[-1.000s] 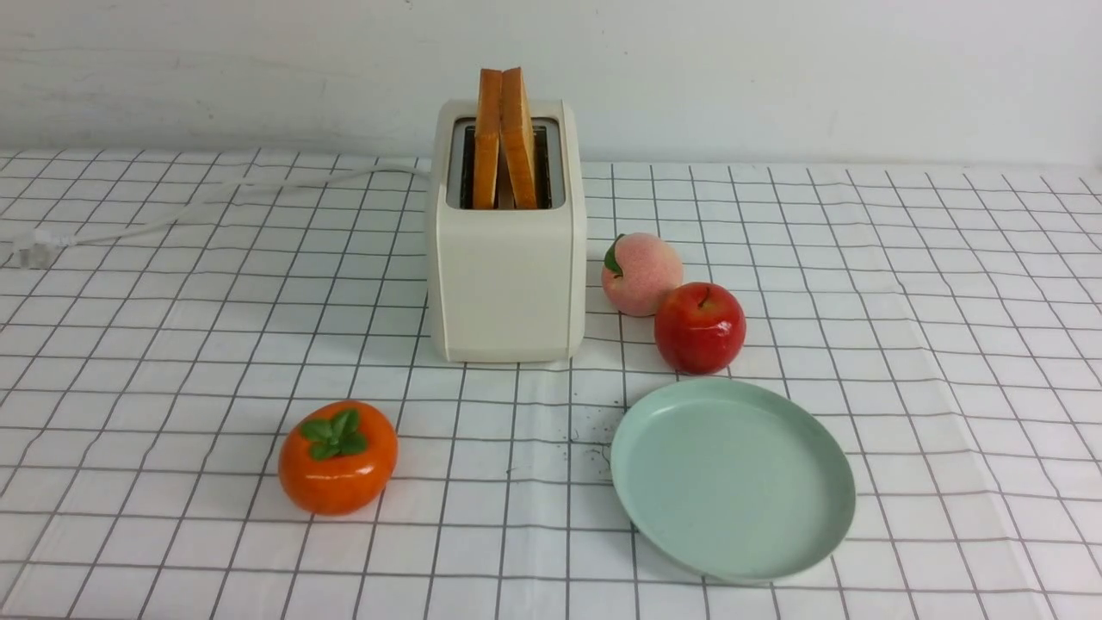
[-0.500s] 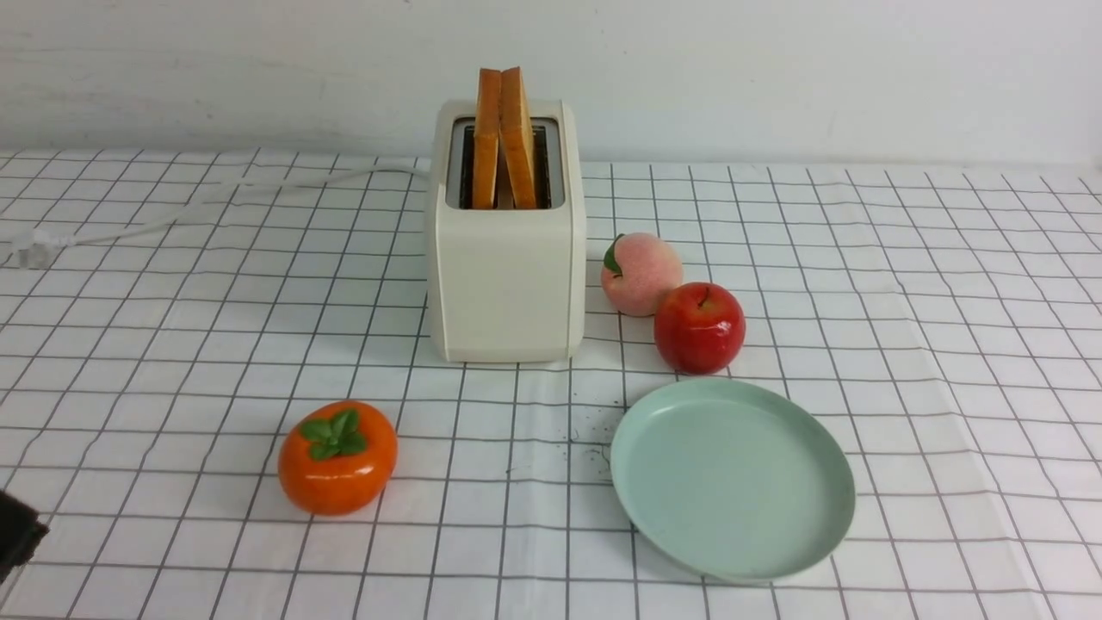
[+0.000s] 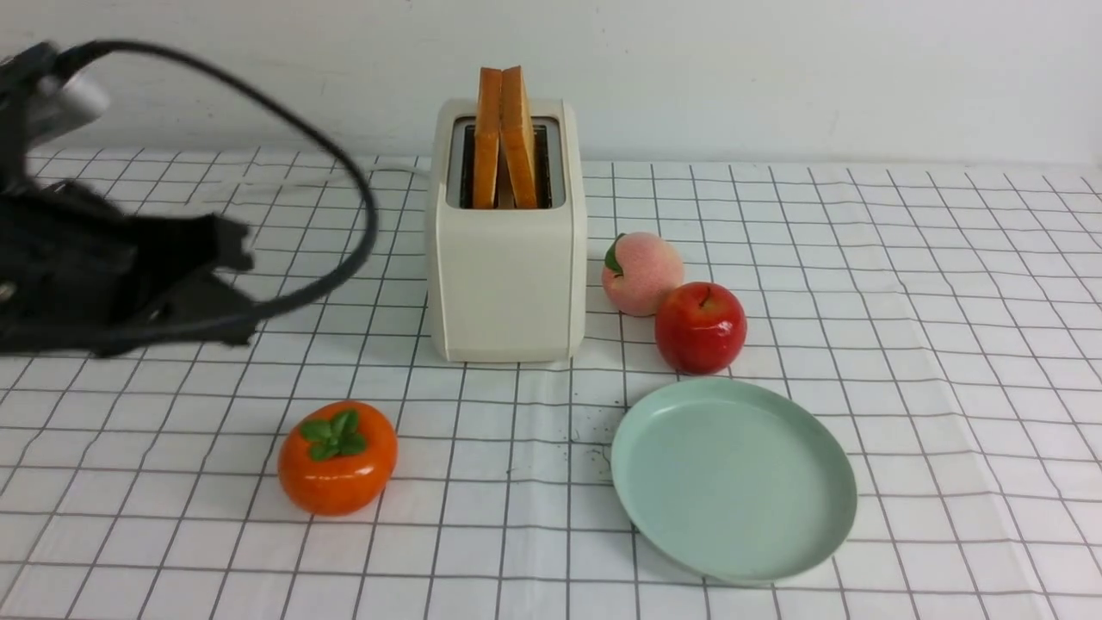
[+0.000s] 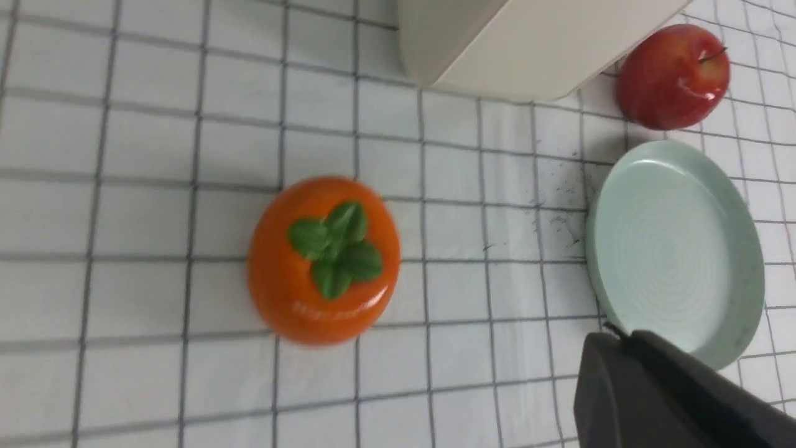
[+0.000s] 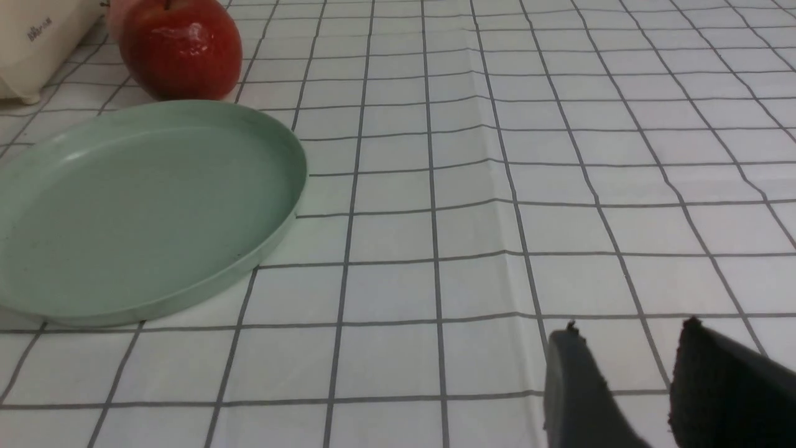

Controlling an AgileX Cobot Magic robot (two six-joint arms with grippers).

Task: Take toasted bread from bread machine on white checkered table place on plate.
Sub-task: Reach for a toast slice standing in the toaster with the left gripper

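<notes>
The left hand (image 4: 615,348), closed and empty, hangs above the bench (image 3: 904,344) left of the bread machine (image 3: 508,267). The right hand (image 5: 629,333), narrowly parted and empty, hovers low near the plate (image 5: 124,205).

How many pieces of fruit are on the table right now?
3: a persimmon front-left of the toaster, a peach to its right, a red apple between peach and plate. Anything behind the toaster would be hidden.
</notes>
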